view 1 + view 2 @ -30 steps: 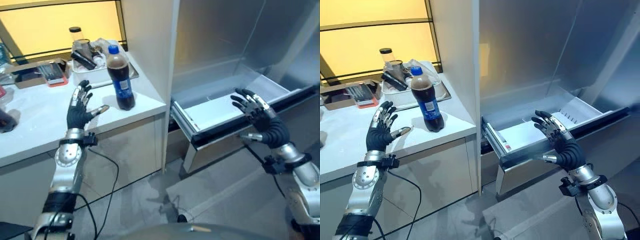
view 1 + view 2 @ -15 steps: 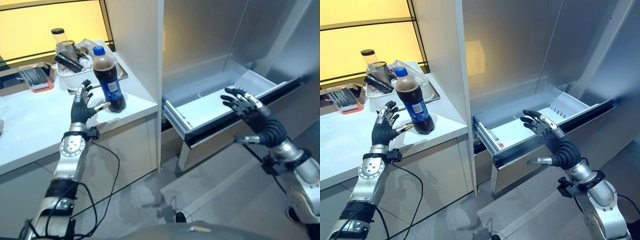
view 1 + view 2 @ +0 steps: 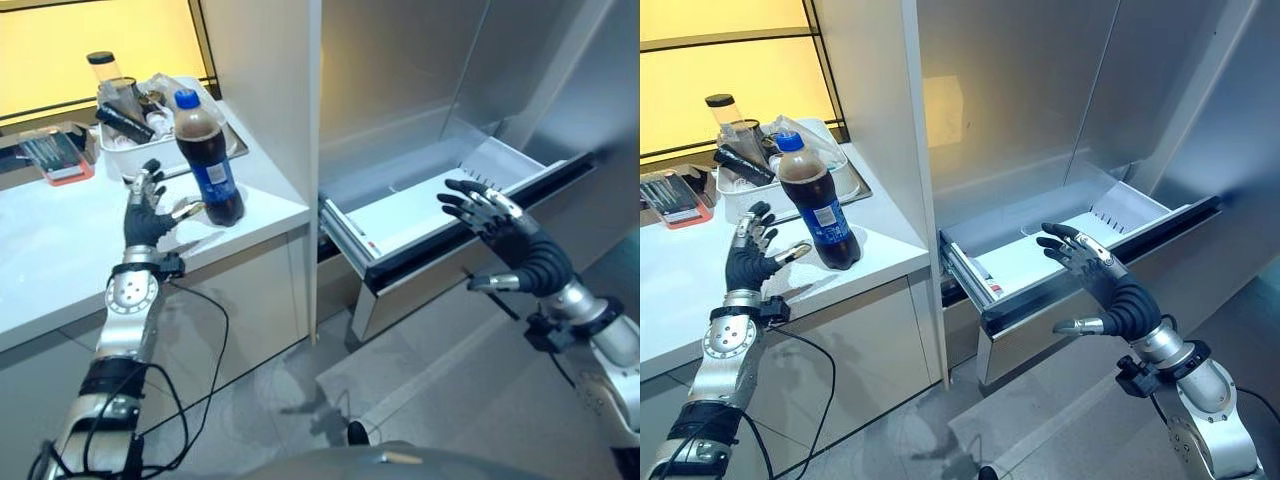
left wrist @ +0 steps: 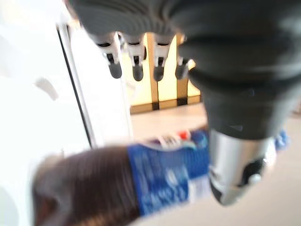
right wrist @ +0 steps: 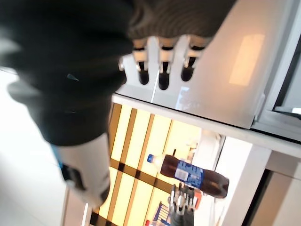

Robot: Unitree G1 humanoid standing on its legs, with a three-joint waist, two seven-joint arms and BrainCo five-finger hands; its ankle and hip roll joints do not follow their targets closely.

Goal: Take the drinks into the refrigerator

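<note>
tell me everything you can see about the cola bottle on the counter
The cola bottle is clear plastic, filled nearly to the neck with dark brown drink, with a blue screw cap and a blue label round its middle. It stands upright and closed on the white counter, near the front edge, just in front of a white tray of clutter. The left hand is open beside it, thumb reaching toward its base; whether it touches is unclear.

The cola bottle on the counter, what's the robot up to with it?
The left hand is open beside the cola bottle, which stands upright on the white counter, not yet gripped. The right hand hovers open over the pulled-out fridge drawer. No drink is in the drawer yet.
</note>
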